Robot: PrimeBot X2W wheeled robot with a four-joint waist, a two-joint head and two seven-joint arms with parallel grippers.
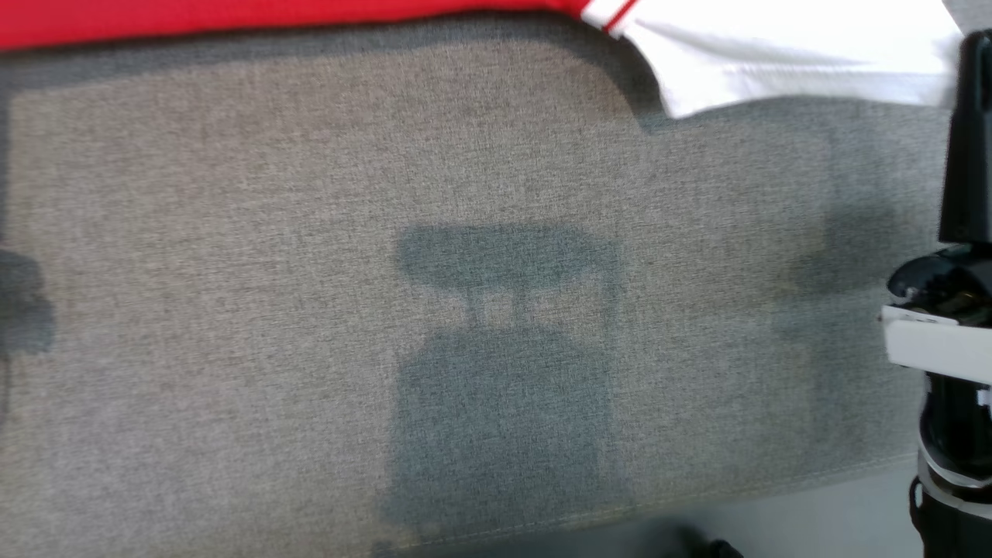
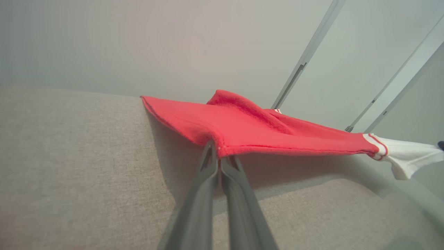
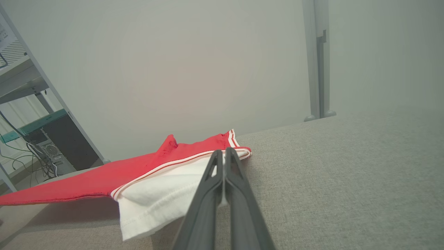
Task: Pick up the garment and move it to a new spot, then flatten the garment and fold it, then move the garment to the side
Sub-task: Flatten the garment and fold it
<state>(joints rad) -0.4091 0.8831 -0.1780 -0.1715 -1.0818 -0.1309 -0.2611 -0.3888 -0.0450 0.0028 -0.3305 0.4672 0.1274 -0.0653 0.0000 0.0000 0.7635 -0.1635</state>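
Grey fabric surface (image 1: pixel 310 232), garment (image 2: pixel 263 132) stretched up at twelve o'clock.
Left pincer (image 2: pixel 219 154) clamped on the red hem (image 2: pixel 295 150), right pincer (image 3: pixel 224 154) pinching the white sleeve (image 3: pixel 156 198) out at two o'clock; cloth hangs taut between them, lifted off the surface.

The scene is lit softly and evenly from above, a blocky shadow (image 1: pixel 500 372) being cast on the grey cloth surface (image 1: pixel 232 194) in the slightly blurred head view, a dark band thrown beneath the lifted garment (image 2: pixel 256 132), and its white sleeve (image 1: pixel 775 62) nearly washed out by glare.
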